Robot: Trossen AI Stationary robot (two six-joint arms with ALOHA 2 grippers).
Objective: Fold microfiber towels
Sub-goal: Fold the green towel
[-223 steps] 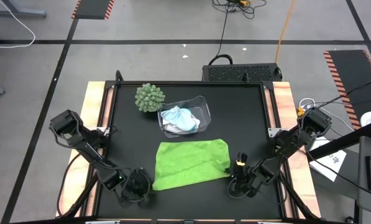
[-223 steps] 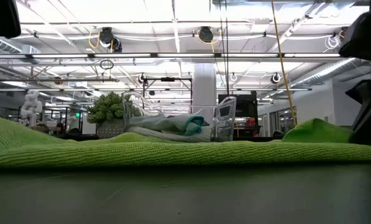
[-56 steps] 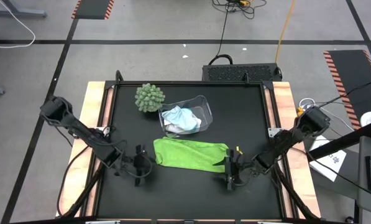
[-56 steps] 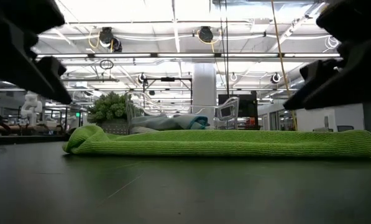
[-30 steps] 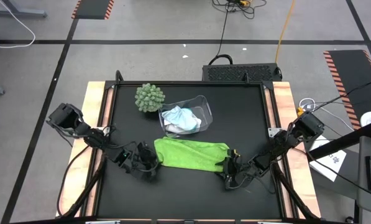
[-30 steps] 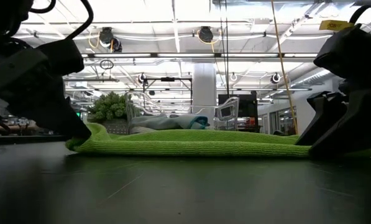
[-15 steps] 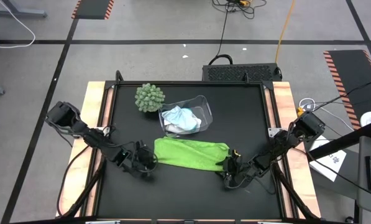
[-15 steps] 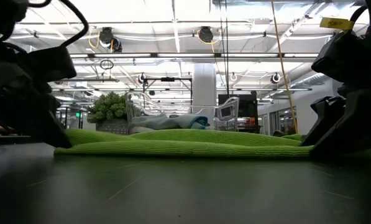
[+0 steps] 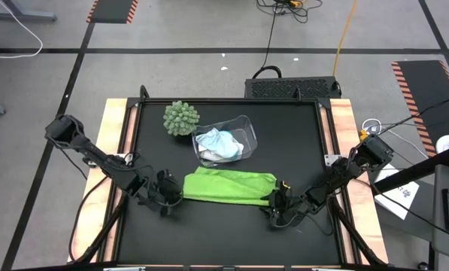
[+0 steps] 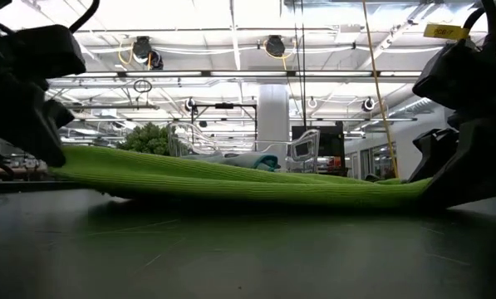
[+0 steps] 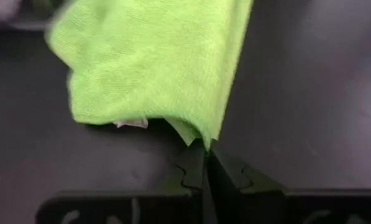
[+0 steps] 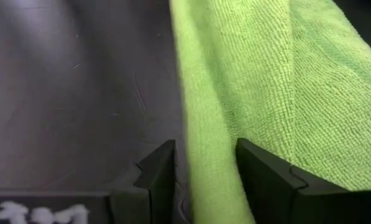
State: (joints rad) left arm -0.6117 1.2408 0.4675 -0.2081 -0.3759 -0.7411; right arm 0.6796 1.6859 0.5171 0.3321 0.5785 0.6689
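**A workshop floor around a black tabletop**

The black tabletop (image 9: 299,150) has pale wooden side rails (image 9: 113,143) and stands on a grey concrete floor (image 9: 171,30) crossed by dark tape lines (image 9: 209,51). Patches of orange-and-black hazard striping (image 9: 111,9) lie at the far left and at the right (image 9: 420,83). A black perforated box (image 9: 292,88) sits just behind the tabletop, with black cables (image 9: 273,30) and an orange cord (image 9: 346,34) running away from it. In the low view the room is an open hall: a white ceiling with long bright light strips (image 10: 231,33), grey pipes and ducts, a white column (image 10: 274,116) and dark racks (image 10: 326,149) farther back.
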